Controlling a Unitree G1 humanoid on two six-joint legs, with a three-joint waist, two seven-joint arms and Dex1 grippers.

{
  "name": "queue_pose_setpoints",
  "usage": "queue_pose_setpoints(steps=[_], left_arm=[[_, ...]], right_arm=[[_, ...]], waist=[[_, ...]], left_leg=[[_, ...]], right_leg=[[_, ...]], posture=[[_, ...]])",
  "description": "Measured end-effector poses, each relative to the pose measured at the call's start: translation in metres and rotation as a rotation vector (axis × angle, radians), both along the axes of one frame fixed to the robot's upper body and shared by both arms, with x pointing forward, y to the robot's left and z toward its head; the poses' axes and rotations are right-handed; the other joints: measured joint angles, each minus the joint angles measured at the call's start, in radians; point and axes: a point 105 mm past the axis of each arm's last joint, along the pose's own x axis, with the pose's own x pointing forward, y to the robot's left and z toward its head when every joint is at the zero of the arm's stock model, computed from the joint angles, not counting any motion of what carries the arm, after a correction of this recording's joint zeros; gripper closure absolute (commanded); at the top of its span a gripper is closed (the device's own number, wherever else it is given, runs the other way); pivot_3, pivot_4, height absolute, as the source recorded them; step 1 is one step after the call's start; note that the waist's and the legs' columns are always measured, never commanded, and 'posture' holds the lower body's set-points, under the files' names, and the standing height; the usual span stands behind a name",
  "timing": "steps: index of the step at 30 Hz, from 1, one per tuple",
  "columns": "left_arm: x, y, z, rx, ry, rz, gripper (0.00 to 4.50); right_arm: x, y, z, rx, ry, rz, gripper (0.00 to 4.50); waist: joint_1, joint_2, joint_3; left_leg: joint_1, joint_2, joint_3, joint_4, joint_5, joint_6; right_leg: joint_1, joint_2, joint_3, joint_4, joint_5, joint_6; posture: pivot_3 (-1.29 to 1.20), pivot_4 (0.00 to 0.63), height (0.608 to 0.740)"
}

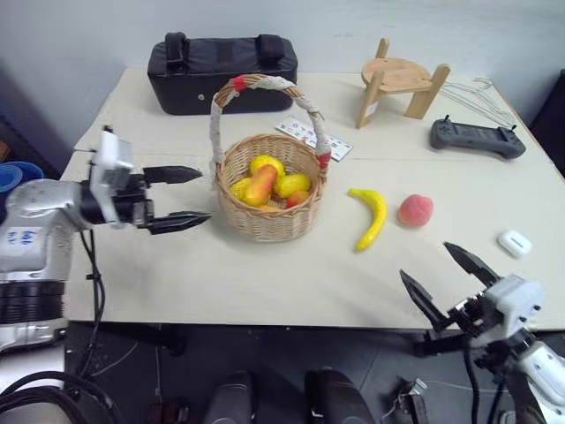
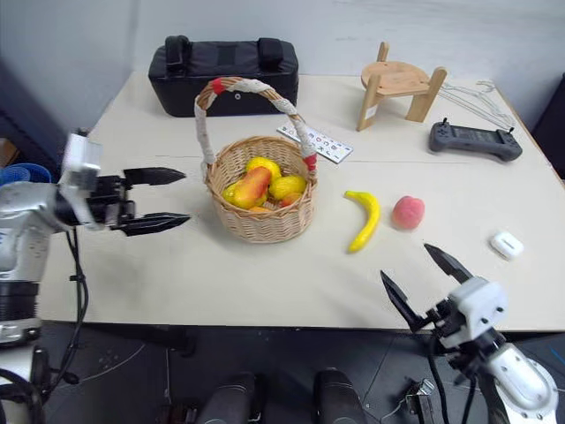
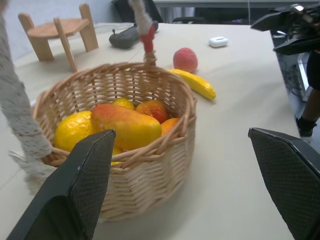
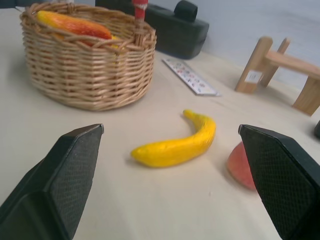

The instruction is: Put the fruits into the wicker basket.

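**Both grippers empty, two fruits left on table**

Right gripper [image 1: 446, 276] sits nearest cam, at near table edge, fingers spread wide, nothing btwn them. Its wrist view looks straight at banana and peach, so prob. staged for one of those next (my read).

Table [image 1: 265, 274]: flat, matte beige top, largest surface; carries everything.

Black bag [image 1: 221, 71]: soft fabric, boxy, at far side behind basket. Not part of job.

Wicker basket [image 1: 267, 223]: round, tan woven cane, tall arched handle wrapped in white w/ red tape at crown and base. Sits mid-table, within reach of both arms. Holds mango [image 1: 260, 185], elongated, red-orange-yellow, smooth, lying across smaller round yellow fruits [image 1: 293, 185].

Left gripper [image 1: 180, 196]: just beside basket's left wall, level, fingers wide apart, holding nothing.

Wooden stand [image 1: 399, 84], dark handheld controller [image 1: 477, 138]: far right, clear of work.

Banana [image 1: 371, 216]: curved, glossy yellow, on table right of basket, not touching it.

Peach [image 1: 415, 210]: round, pinkish-red, near banana's right.

White case [image 1: 514, 243]: small, rounded, further right.
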Motion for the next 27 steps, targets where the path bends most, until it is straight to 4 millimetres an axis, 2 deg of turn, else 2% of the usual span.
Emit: queue_pose_setpoints(steps=[3, 4, 6, 9, 11, 13, 17, 20, 21, 24, 27], left_arm=[[-0.009, 0.015, -0.034, 0.026, 0.052, -0.012, 0.04], [-0.012, 0.021, -0.048, 0.052, 0.068, 0.004, 0.04], [-0.016, 0.025, -0.062, 0.073, 0.075, 0.011, 0.04], [-0.018, 0.017, -0.06, 0.05, 0.059, 0.006, 0.04], [-0.019, 0.011, -0.054, 0.038, 0.042, -0.002, 0.04], [-0.02, 0.008, -0.056, 0.025, 0.044, 0.01, 0.04], [-0.021, -0.001, -0.062, 0.001, 0.086, -0.001, 0.04], [-0.022, -0.008, -0.057, -0.006, 0.088, -0.025, 0.04], [-0.022, -0.009, -0.056, -0.006, 0.084, -0.025, 0.04], [-0.02, -0.015, -0.056, -0.02, 0.076, -0.034, 0.04], [-0.02, -0.019, -0.056, -0.023, 0.069, -0.032, 0.04]], right_arm=[[-0.01, -0.012, -0.024, 0.029, 0.067, -0.054, 0.0], [-0.015, -0.015, -0.033, 0.041, 0.095, -0.076, 0.0], [-0.023, -0.019, -0.045, 0.041, 0.141, -0.103, 0.0], [-0.021, -0.018, -0.049, 0.013, 0.153, -0.11, 0.0], [-0.014, -0.011, -0.044, 0.012, 0.133, -0.095, 0.0], [0.016, -0.002, -0.03, 0.033, 0.161, -0.097, 0.0], [0.07, 0.015, 0.01, 0.021, 0.226, -0.091, 0.0], [0.106, 0.044, 0.05, 0.009, 0.238, -0.02, 0.0], [0.118, 0.052, 0.057, -0.015, 0.271, -0.011, 0.0], [0.15, 0.052, 0.055, -0.069, 0.407, -0.083, 0.0], [0.166, 0.043, 0.038, -0.129, 0.528, -0.176, 0.0]], waist=[[0.0, 0.003, -0.001], [-0.002, 0.003, -0.001], [-0.003, 0.003, -0.001], [-0.002, 0.003, -0.001], [-0.003, 0.003, -0.001], [-0.018, 0.005, -0.001], [-0.03, 0.005, 0.0], [-0.028, 0.006, 0.0], [-0.027, 0.006, 0.0], [-0.021, 0.006, 0.0], [-0.02, 0.006, 0.0]], left_leg=[[0.01, 0.001, 0.0, -0.002, -0.005, 0.001], [0.01, 0.001, 0.0, -0.003, -0.005, 0.001], [0.01, 0.002, 0.0, -0.003, -0.006, 0.0], [0.01, 0.002, -0.001, -0.003, -0.006, 0.0], [0.01, 0.002, -0.001, -0.003, -0.006, 0.0], [0.01, 0.002, 0.001, -0.003, -0.007, -0.001], [0.009, 0.004, 0.0, -0.003, -0.007, -0.002], [0.008, 0.004, -0.001, -0.004, -0.007, -0.003], [0.009, 0.004, -0.002, -0.004, -0.007, -0.003], [0.006, 0.003, -0.004, -0.002, -0.008, -0.002], [-0.007, 0.001, -0.007, 0.002, -0.008, -0.001]], right_leg=[[0.01, 0.0, 0.0, -0.002, -0.001, -0.001], [0.009, 0.0, 0.0, -0.003, -0.001, -0.002], [0.009, 0.0, 0.0, -0.003, -0.002, -0.002], [0.009, -0.001, 0.0, -0.004, -0.002, -0.002], [0.009, -0.001, 0.0, -0.004, -0.002, -0.002], [0.009, -0.001, 0.001, -0.003, -0.002, -0.002], [0.006, 0.0, -0.002, -0.002, -0.002, -0.003], [0.005, 0.001, -0.004, -0.001, -0.003, -0.004], [0.005, 0.001, -0.004, -0.001, -0.003, -0.004], [0.005, 0.0, -0.005, -0.002, -0.003, -0.004], [-0.003, 0.0, -0.005, -0.003, -0.002, -0.003]], posture=[[0.0, 0.15, 0.74], [0.0, 0.15, 0.74], [0.0, 0.15, 0.74], [0.0, 0.15, 0.74], [0.0, 0.15, 0.74], [0.0, 0.15, 0.74], [0.0, 0.15, 0.74], [0.0, 0.15, 0.74], [0.0, 0.15, 0.74], [0.0, 0.15, 0.74], [0.0, 0.15, 0.74]])
